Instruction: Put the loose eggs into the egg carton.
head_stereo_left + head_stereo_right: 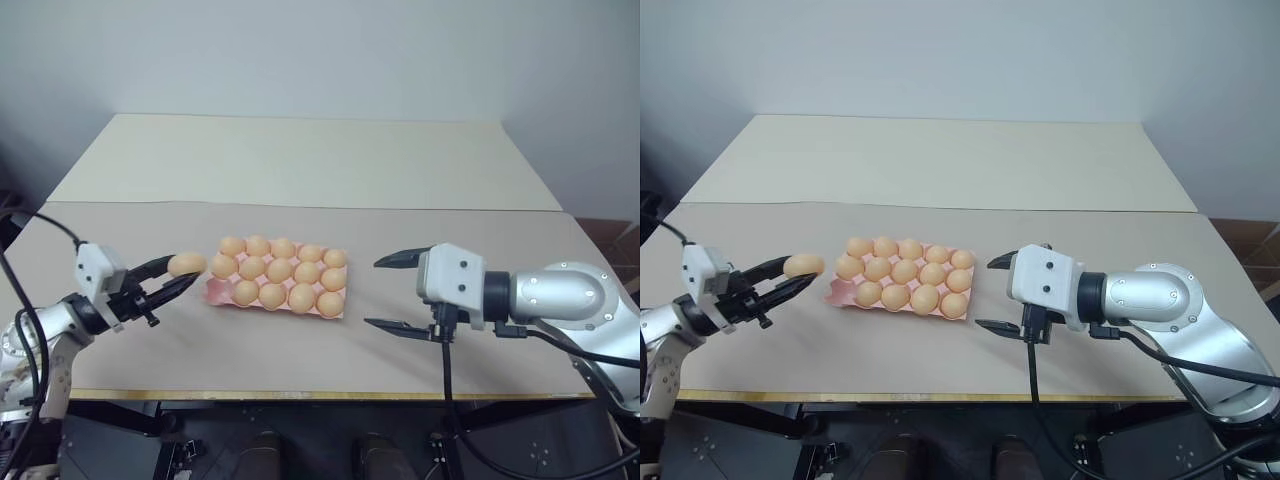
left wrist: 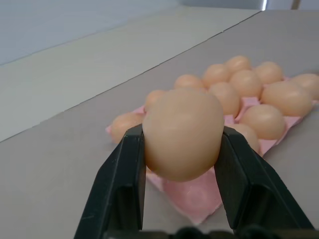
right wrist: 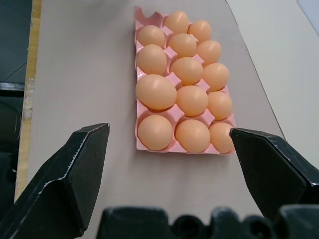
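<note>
My left gripper (image 1: 186, 272) is shut on one loose egg (image 1: 187, 264), light orange-tan, held just above the table and left of the egg carton (image 1: 217, 293). In the left wrist view the egg (image 2: 183, 134) sits clamped between both black fingers (image 2: 124, 184), with the carton (image 2: 192, 196) right behind it. The pink carton holds several eggs (image 3: 155, 92); its front-left corner cup, nearest the held egg, is empty. My right gripper (image 1: 373, 293) hovers open to the right of the carton, pointing at it, with nothing between its fingers.
The carton lies on a grey-beige mat (image 1: 300, 350) over a cream table (image 1: 300, 160). The table's front edge (image 1: 300, 395) runs just below the arms. A black cable (image 1: 447, 380) hangs from the right wrist.
</note>
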Robot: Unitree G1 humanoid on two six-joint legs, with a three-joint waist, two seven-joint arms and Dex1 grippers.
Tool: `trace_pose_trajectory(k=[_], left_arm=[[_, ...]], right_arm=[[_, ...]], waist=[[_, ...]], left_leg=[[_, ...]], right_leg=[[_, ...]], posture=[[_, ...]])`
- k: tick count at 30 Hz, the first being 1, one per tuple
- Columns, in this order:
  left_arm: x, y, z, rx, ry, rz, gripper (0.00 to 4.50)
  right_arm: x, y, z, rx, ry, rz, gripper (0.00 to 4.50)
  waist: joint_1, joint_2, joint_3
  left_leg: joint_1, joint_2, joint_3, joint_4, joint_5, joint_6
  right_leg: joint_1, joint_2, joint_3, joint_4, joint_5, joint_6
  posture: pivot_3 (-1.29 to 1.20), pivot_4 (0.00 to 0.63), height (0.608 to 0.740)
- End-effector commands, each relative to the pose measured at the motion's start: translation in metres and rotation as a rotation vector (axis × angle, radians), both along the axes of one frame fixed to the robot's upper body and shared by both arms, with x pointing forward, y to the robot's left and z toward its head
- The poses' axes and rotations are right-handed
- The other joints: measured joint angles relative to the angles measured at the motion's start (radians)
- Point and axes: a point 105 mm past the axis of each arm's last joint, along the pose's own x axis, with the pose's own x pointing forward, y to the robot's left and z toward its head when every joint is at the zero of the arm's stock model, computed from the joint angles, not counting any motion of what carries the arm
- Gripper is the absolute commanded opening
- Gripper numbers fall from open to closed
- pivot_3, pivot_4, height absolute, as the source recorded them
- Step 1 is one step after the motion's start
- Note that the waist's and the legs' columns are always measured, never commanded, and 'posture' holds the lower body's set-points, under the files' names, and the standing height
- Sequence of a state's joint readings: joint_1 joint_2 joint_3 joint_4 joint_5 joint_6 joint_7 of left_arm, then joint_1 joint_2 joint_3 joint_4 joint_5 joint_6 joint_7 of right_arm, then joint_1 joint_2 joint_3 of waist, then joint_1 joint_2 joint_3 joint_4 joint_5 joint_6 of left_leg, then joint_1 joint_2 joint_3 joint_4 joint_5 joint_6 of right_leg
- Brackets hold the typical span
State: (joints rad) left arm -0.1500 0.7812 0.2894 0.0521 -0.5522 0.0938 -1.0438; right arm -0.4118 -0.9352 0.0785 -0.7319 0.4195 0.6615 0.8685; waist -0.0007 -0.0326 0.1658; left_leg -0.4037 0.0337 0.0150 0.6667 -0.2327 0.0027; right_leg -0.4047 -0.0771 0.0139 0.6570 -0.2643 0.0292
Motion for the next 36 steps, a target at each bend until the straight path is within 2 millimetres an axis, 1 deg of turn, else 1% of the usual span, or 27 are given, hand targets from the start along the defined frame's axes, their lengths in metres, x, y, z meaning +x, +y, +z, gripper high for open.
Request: trace_pose_trajectory(k=[1,6,10,16,22,29,33,36], left_arm=[[0.003,-0.01,0.009,0.022,-0.016,-0.059,1.74],[0.007,-0.016,0.008,0.025,0.018,-0.107,1.74],[0.007,-0.016,0.006,0.041,0.03,-0.117,1.74],[0.01,-0.006,0.005,0.061,0.019,-0.072,1.74],[0.004,0.002,0.004,0.076,0.027,-0.056,1.74],[-0.001,0.007,-0.002,0.088,0.064,-0.055,1.74],[-0.001,0.011,-0.009,0.117,0.075,-0.048,2.94],[0.007,0.013,-0.006,0.08,0.05,-0.004,3.91]], right_arm=[[-0.002,0.002,0.008,0.007,-0.055,-0.002,4.5],[-0.003,0.001,0.008,0.013,-0.063,-0.017,4.5],[-0.005,0.0,0.006,0.014,-0.062,-0.031,4.5],[-0.006,-0.001,0.004,0.011,-0.058,-0.036,4.5],[-0.006,-0.001,0.002,0.008,-0.055,-0.033,4.5],[-0.004,0.001,0.002,0.011,-0.055,-0.024,4.5],[-0.003,0.001,0.002,0.013,-0.055,-0.022,4.5],[-0.003,0.002,0.002,0.013,-0.057,-0.023,4.5]], waist=[[-0.001,0.0,0.0],[-0.006,0.0,0.0],[-0.01,0.0,0.0],[-0.01,0.0,0.0],[-0.011,0.0,0.0],[-0.011,0.0,0.0],[-0.011,0.0,0.0],[-0.01,0.0,0.0]], left_leg=[[0.0,0.0,0.001,0.0,0.0,0.0],[-0.002,0.001,0.002,0.0,0.0,0.0],[-0.001,0.001,0.004,0.0,0.0,0.0],[-0.001,0.001,0.004,0.0,0.0,0.0],[-0.001,0.001,0.004,0.0,0.0,0.0],[-0.001,0.001,0.004,0.0,0.0,0.0],[-0.001,0.001,0.004,0.0,0.0,0.0],[-0.001,0.001,0.004,0.0,0.0,0.0]], right_leg=[[0.0,0.001,0.0,-0.001,0.0,0.0],[-0.002,0.001,0.0,-0.001,0.0,0.0],[-0.001,0.001,0.0,-0.001,0.0,0.0],[-0.001,0.001,0.0,-0.001,0.0,0.0],[-0.001,0.001,0.0,-0.001,0.0,0.0],[-0.001,0.001,0.0,-0.001,0.0,0.0],[-0.001,0.001,0.0,-0.001,0.0,0.0],[-0.001,0.001,0.0,-0.001,0.0,0.0]], posture=[[0.0,0.15,0.74],[0.0,0.15,0.74],[0.0,0.15,0.74],[0.0,0.15,0.74],[0.0,0.15,0.74],[0.0,0.15,0.74],[0.0,0.15,0.74],[0.0,0.15,0.74]])
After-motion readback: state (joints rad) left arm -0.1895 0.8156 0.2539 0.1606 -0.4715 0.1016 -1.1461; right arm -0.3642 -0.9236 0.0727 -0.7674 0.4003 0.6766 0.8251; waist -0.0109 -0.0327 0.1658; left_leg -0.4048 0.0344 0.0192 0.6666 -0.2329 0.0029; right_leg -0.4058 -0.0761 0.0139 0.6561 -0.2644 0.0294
